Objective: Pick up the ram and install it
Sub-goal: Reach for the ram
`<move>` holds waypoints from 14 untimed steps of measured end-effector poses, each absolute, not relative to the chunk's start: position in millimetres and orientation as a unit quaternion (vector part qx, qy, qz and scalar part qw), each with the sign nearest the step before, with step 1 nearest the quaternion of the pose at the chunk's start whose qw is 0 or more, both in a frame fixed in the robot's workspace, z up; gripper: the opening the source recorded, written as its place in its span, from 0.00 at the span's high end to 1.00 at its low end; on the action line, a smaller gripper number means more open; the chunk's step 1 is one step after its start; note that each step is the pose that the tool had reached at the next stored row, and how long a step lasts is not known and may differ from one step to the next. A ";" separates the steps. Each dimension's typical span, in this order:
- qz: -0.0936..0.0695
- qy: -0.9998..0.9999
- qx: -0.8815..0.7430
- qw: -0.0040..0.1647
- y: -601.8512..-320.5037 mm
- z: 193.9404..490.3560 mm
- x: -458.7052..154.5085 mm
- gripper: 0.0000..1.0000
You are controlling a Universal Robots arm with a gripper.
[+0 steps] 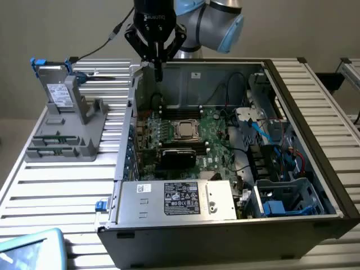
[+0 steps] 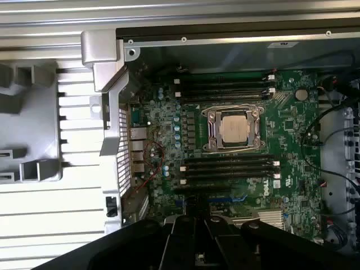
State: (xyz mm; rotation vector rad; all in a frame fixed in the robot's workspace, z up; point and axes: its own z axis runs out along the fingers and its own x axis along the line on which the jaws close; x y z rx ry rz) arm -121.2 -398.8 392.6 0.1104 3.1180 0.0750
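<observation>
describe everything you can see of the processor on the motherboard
The processor is a square chip with a pale, dull-silver metal lid, lying flat and bare, with no cooler over it. A metal retention frame clamps round its edges. It sits near the middle of the green motherboard inside the open computer case, with rows of black memory slots on two opposite sides, apart from it.

Between the gripper's (image 1: 158,67) pinched tips, maybe something thin, too small to tell; the arm (image 1: 216,22) above is cropped.
</observation>
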 end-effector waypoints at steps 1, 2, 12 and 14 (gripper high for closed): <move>0.024 0.999 0.035 0.010 -398.8 392.6 -121.2 0.89; 0.024 0.999 0.035 0.010 -398.8 392.6 -121.2 0.89; 0.024 0.999 0.035 0.010 -398.3 392.6 -124.4 0.89; 0.024 0.999 0.035 0.010 -398.0 392.6 -126.0 0.89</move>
